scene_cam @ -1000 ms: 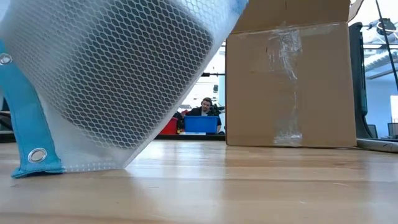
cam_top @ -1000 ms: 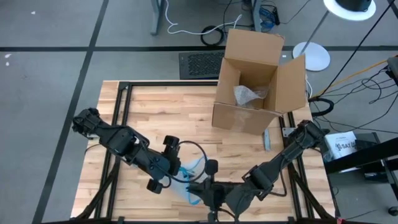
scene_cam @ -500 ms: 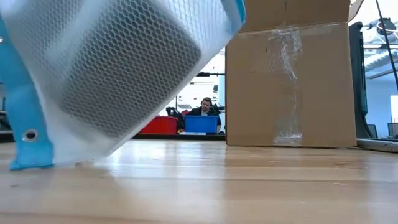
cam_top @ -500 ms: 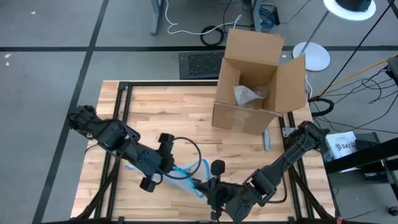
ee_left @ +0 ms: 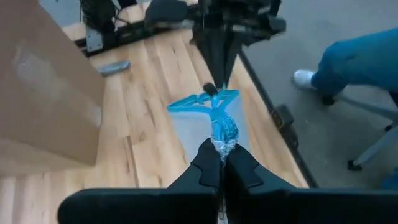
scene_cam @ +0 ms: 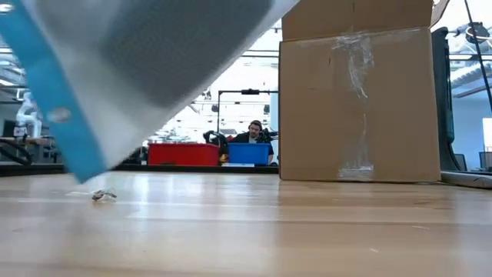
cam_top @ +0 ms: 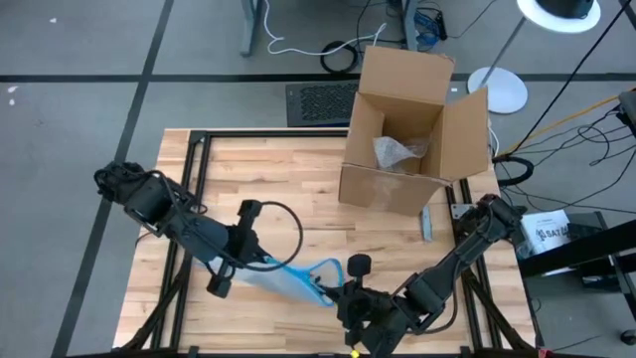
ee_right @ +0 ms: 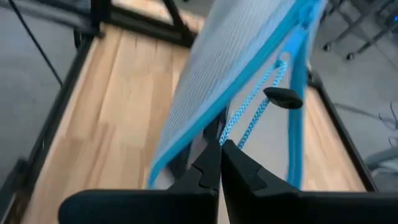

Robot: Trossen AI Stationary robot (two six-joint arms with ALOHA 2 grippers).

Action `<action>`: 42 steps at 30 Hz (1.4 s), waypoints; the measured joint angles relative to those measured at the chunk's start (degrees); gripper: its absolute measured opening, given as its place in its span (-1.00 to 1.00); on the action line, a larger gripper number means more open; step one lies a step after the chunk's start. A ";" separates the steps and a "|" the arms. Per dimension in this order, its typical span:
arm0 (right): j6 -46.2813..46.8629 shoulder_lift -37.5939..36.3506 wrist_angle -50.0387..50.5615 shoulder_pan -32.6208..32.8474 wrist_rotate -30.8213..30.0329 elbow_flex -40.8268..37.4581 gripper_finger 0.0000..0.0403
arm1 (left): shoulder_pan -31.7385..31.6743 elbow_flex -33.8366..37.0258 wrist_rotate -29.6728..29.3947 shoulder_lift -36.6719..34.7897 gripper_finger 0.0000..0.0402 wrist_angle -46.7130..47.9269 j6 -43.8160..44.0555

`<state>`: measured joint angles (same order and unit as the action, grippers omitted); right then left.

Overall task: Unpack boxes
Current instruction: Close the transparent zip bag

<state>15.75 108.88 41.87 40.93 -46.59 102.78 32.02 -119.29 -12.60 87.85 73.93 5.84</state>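
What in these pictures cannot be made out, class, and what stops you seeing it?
- Pouch contents: the mesh pouch, held between the left hand and the right hand, is blurred and cut off by the frame's edge in the low view.
- Cardboard box interior: the high view shows only a crumpled clear bag; the box walls hide the rest.
- Box marks: too small to read.

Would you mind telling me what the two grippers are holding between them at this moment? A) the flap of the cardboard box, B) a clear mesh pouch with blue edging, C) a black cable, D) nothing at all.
B: the left gripper and the right gripper are both shut on the mesh pouch, stretched between them above the table, well clear of the open cardboard box.
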 joint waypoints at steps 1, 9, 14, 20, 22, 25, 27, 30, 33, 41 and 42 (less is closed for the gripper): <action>1.60 0.00 2.00 0.33 0.02 -0.02 -1.00 | 0.03 -0.25 -0.29 0.00 -1.00 1.30 0.81; 17.22 0.00 18.73 3.42 0.28 -0.04 -1.00 | -0.01 -0.41 -2.53 0.00 -1.00 4.78 2.76; 28.38 0.00 30.22 5.21 3.31 -0.04 -1.00 | -0.03 -0.43 -3.85 0.00 -1.00 4.81 2.40; 38.79 0.00 40.73 8.06 5.36 -0.04 -1.00 | -0.03 -0.45 -4.45 0.02 -1.00 4.87 2.43; 42.05 0.00 43.54 8.94 6.49 -0.04 -1.00 | -0.03 -0.45 -4.57 0.02 -1.00 4.87 2.45; 46.12 0.00 47.56 10.39 8.13 -0.04 -1.00 | -0.02 -0.45 -4.89 0.02 -1.00 4.89 2.70; 47.96 -0.01 48.14 11.21 9.77 -0.18 -1.00 | -0.03 -0.45 -5.17 0.02 -1.00 4.90 2.71; 49.19 0.02 48.07 12.36 10.92 -0.44 -1.00 | -0.01 -0.45 -5.29 0.02 -1.00 5.03 2.71; 50.82 0.00 48.13 13.26 12.31 -0.42 -1.00 | -0.01 -0.45 -6.27 0.04 -1.00 6.50 2.78; 56.01 -0.20 48.24 16.26 13.02 -0.42 -1.00 | -0.01 -0.41 -9.20 0.11 -1.00 12.74 5.88; 57.29 -0.45 48.14 16.67 12.66 -0.42 -1.00 | -0.01 -0.41 -9.37 0.11 -1.00 12.71 5.90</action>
<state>73.04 108.43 90.01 57.60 -33.92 102.37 32.01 -119.70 -21.97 87.96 86.64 11.74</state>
